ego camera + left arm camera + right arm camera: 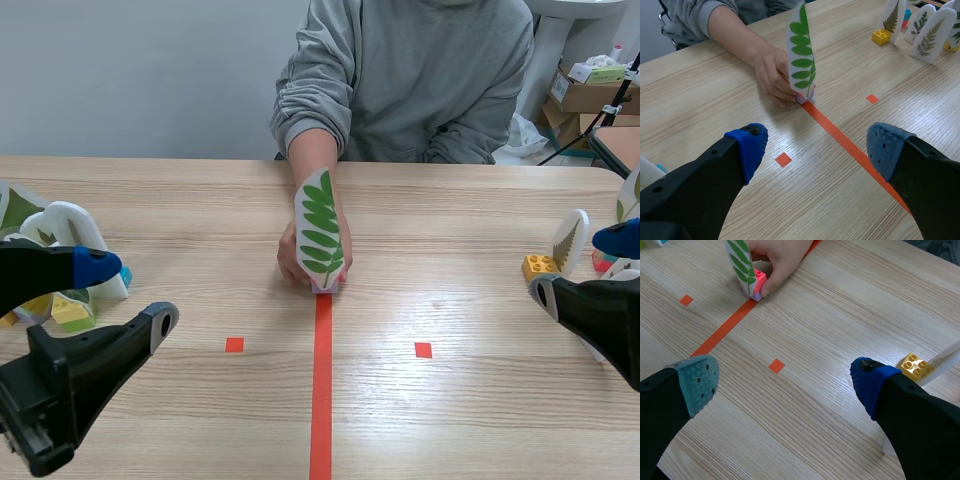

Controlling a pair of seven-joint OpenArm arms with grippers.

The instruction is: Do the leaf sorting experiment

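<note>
Nearest the robot, the left gripper [128, 295] is hanging low over the table [480, 420] with its fingers apart and nothing between them, and the right gripper [580, 266] is doing the same on the other side, released and carrying nothing. Between them the line [321, 390] is running away from the robot, with 2 squares [234, 344] lying one on each side of it. At the line's far end the card [320, 230] is standing upright on a pink brick [759, 279], showing a green leaf of many small leaflets. A hand [772, 75] is holding it at the base, so the person [410, 80] sitting across the table is keeping it rather than the robot. Out at the sides, the left cards [15, 210] are standing just behind the left gripper, and the right cards [932, 37] are standing in a group beside a yellow brick [881, 36], each bearing a different leaf. Judging from this, some cards are probably already sitting in their groups, while this 1 is waiting in the middle. It is yet to be grasped and carried to a side. The pictures are not showing how many more are left.
</note>
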